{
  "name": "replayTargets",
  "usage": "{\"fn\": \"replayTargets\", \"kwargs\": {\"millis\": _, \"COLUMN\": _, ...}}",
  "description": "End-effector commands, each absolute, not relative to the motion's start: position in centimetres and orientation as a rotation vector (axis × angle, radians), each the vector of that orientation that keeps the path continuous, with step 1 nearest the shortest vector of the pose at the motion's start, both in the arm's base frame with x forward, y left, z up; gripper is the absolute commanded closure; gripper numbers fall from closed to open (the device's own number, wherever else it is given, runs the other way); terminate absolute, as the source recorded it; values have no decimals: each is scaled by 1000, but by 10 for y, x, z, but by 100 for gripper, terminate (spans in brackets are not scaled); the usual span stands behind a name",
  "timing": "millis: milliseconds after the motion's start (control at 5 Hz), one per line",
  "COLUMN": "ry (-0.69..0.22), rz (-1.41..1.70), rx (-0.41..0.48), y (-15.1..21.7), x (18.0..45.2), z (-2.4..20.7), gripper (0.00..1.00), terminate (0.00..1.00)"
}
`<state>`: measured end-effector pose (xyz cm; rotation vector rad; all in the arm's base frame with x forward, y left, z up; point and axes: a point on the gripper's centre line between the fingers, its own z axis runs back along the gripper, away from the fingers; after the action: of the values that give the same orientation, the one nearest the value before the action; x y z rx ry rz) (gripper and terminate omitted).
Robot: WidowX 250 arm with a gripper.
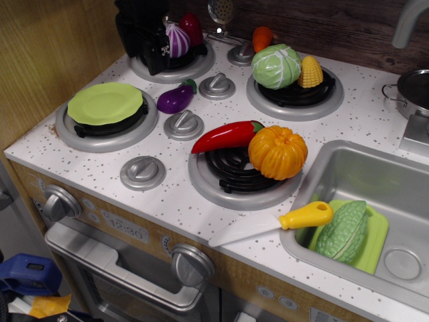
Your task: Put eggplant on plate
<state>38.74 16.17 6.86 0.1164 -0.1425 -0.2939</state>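
The eggplant (176, 98) lay on the speckled counter (375, 127) toward its back-left part, between the two left burners and apart from the plate (104, 103), which sat on the front-left burner by the left edge. Grey knobs crowded it: one (217, 86) just to its right and another (184, 125) just in front. Its long axis ran diagonally, the green stem cap pointing toward the back-right and the rounded purple end toward the front-left, toward the plate. The black gripper (149, 47) hung over the back-left burner, in front of the striped onion (177, 40); whether its jaws were parted or closed could not be told. Farther right, a red pepper (226, 136) and an orange pumpkin (277, 152) rested on the front-centre burner, touching each other.
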Motion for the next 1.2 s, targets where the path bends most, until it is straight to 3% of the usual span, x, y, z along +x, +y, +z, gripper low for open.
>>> {"fn": "replayTargets", "kwargs": {"millis": 0, "ry": -233, "rz": -234, "rx": 154, "y": 151, "x": 405, "z": 79, "gripper": 0, "terminate": 0}}
{"fn": "replayTargets", "kwargs": {"millis": 600, "ry": -285, "rz": -178, "rx": 93, "y": 126, "x": 408, "z": 58, "gripper": 0, "terminate": 0}}
{"fn": "replayTargets", "kwargs": {"millis": 1000, "ry": -285, "rz": -202, "rx": 81, "y": 132, "x": 412, "z": 48, "gripper": 0, "terminate": 0}}
